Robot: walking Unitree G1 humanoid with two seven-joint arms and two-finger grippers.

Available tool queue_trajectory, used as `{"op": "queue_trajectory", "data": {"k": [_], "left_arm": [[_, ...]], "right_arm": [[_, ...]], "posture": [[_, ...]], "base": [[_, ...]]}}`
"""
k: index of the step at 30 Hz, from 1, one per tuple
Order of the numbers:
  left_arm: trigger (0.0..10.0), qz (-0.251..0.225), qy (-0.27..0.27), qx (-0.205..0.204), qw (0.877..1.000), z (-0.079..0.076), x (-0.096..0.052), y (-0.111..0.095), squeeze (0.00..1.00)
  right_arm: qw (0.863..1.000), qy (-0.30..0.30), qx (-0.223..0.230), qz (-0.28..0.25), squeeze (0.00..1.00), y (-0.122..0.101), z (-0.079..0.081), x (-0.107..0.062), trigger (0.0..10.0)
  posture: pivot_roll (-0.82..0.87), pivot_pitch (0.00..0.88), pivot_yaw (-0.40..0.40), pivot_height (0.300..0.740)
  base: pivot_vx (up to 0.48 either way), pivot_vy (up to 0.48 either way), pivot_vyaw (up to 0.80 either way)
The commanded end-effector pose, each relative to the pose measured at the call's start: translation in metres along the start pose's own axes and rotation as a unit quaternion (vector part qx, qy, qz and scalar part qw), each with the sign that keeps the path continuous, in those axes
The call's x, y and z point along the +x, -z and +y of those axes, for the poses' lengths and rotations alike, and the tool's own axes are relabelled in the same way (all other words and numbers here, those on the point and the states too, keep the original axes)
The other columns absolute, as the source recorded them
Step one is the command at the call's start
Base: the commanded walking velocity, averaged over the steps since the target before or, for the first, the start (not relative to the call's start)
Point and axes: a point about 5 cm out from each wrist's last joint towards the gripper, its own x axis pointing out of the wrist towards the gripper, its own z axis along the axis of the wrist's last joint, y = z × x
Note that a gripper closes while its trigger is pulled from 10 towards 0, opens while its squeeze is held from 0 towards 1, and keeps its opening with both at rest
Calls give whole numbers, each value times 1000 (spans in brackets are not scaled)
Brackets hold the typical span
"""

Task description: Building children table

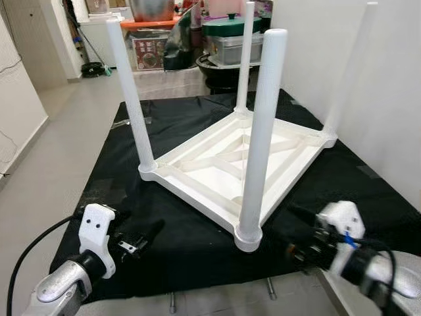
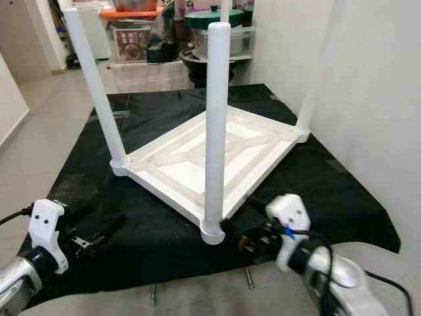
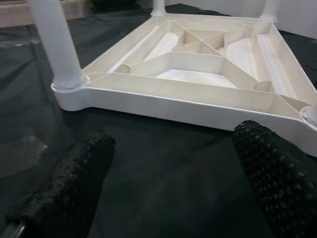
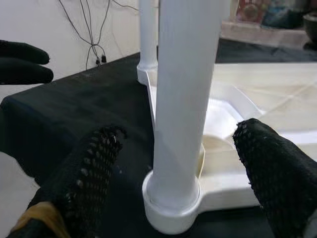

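A white plastic children's table [image 1: 192, 191] lies upside down on a black cloth [image 1: 191, 118], with all its legs standing upright in their corner sockets. The nearest leg [image 1: 263, 131] rises from the front corner. My left gripper [image 1: 148, 237] is open near the cloth's front left and points at the table's short side [image 3: 173, 104], well short of it. My right gripper [image 2: 247, 224] is open at the front right. Its fingers [image 4: 89, 173] stand short of the nearest leg [image 4: 185, 89], apart from it.
A white wall [image 1: 368, 79] runs close along the right side of the cloth. Pots and boxes [image 1: 227, 36] are stacked behind the table. Grey floor [image 1: 59, 151] lies to the left. The cloth's front edge [image 1: 197, 286] is just under my grippers.
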Motion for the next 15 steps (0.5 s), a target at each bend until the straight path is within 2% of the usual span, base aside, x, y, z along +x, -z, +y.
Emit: {"op": "queue_trajectory", "data": {"k": [1, 7, 9, 11, 15], "left_arm": [[10000, 4, -12, 2, 1000, 4, -2, 2, 0], [10000, -2, -19, 0, 1000, 3, 3, 3, 0], [10000, -2, -19, 0, 1000, 3, 3, 3, 0], [10000, -5, -22, 0, 1000, 3, 5, 2, 0], [10000, -7, -24, 0, 1000, 3, 6, 1, 0]], "right_arm": [[1000, -10, 3, 0, 0, 0, 5, 5, 10000], [1000, -1, 17, -23, 0, -4, 11, 29, 10000], [1000, -1, 17, -23, 0, -4, 11, 29, 10000], [1000, 4, 17, -21, 0, -1, 15, 37, 10000], [999, 5, 26, -25, 0, 0, 19, 42, 10000]], "posture": [[7, 0, -7, 740], [16, 0, -14, 740], [16, 0, -14, 740], [27, 0, -18, 740], [28, 0, -18, 740]], "base": [[0, 0, 0], [0, 0, 0], [0, 0, 0], [0, 0, 0], [0, 0, 0]]}}
